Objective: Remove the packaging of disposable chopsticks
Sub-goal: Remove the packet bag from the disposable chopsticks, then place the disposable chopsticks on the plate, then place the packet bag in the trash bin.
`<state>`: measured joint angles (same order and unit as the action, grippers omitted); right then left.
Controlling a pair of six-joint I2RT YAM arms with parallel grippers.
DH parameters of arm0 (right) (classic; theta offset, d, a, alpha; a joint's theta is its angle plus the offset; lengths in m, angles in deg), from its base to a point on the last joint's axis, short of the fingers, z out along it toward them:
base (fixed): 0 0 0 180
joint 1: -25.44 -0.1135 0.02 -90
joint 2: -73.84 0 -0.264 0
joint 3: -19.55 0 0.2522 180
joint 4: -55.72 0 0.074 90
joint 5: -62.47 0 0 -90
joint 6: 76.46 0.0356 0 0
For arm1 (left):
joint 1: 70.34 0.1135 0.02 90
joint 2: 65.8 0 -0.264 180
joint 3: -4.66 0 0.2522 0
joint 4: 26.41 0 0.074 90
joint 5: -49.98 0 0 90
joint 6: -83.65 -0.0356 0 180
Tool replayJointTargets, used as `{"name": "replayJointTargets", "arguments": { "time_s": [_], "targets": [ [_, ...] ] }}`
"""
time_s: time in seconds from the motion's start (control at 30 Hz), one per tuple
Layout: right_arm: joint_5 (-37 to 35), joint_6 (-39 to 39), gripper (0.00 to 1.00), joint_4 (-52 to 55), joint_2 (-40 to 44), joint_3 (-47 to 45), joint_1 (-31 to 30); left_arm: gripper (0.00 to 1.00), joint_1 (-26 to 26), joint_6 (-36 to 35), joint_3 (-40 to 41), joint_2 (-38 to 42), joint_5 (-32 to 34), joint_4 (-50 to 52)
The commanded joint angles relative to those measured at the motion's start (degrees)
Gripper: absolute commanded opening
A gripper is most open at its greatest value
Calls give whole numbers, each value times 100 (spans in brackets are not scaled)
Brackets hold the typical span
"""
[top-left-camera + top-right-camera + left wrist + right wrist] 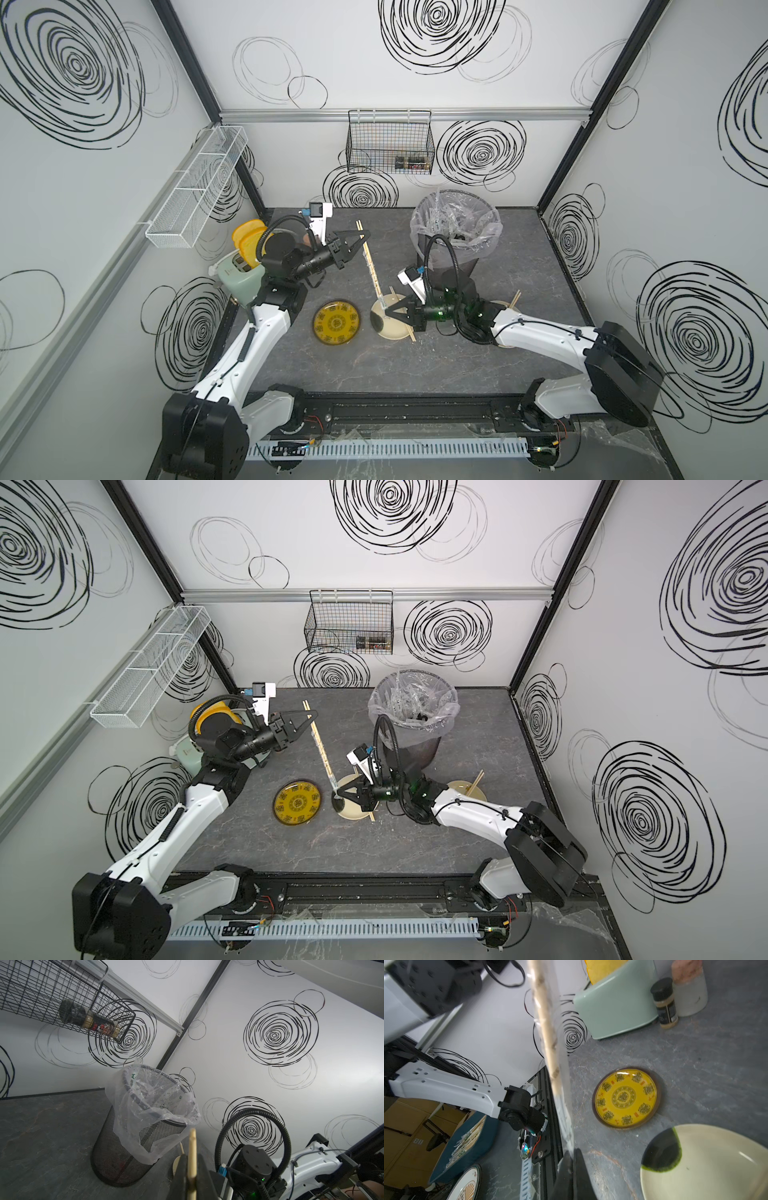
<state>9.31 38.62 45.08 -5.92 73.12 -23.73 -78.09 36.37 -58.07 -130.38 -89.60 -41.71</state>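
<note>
The left end effector (362,240) is closed on the disposable chopsticks (370,262) near their far, bare wooden end; in the left wrist view the tan stick (192,1153) passes between the pressed-together jaws and projects beyond them with no film on it. The right end effector (387,309) is closed on the opposite end of the packaging (564,1093), the clear printed sleeve, which in the right wrist view runs straight out from its jaw tips with the sticks inside. The pair is thus suspended above the bench (415,365), spanning from one end effector to the other. This split grip, wood in one and film in the other, appears intended to let the two separate along the stick axis so that the sleeve slides off without bending the sticks. Most of the length looks covered, so the stripping step is judged to be at an early stage. Directly beneath the right end effector lies a cream plate (397,330) carrying a second chopstick pair (411,334), apparently bare; a third chopstick pair (515,300) rests behind the right arm. The lined mesh wastebasket (112,1153) stands just beyond the right end effector, a short carry for the freed sleeve. A yellow plate (626,1097) lies ahead of the right end effector, clear of the pull line.
</note>
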Motion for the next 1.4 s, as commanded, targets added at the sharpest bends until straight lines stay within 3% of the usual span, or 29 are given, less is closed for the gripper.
{"name": "replayJointTargets", "arguments": {
  "time_s": [0.0,0.17,0.3,0.47,0.57,0.77,0.9,1.03,1.13,1.37],
  "targets": [
    [-215,61,0,236,157,-351,-115,0,150,221,-36,120,203,-702],
    [-683,77,0,603,509,-662,-268,0,398,351,19,125,462,-690],
    [-1228,-116,0,1321,1405,-785,-235,0,909,246,101,211,797,-65],
    [-2210,-615,0,2237,2846,-469,-180,0,1143,-1115,-289,306,1736,1992],
    [-2664,-949,0,2711,3143,441,188,0,989,-1557,-358,272,2076,2758],
    [-2777,-1564,0,3603,2397,2417,1443,0,843,-1775,77,377,2545,3383],
    [-2306,-1521,0,4479,1320,3557,2473,0,500,-2211,81,115,3061,4133],
    [-2118,-1565,0,5002,242,4280,3037,0,236,-2435,149,-342,3625,4477],
    [-2237,-1785,0,5434,-491,4717,3257,0,110,-2427,176,-758,3830,4491],
    [-1993,-1842,0,5518,-1217,5047,3234,0,10,-2400,194,-1345,4242,4323]
  ]
}}
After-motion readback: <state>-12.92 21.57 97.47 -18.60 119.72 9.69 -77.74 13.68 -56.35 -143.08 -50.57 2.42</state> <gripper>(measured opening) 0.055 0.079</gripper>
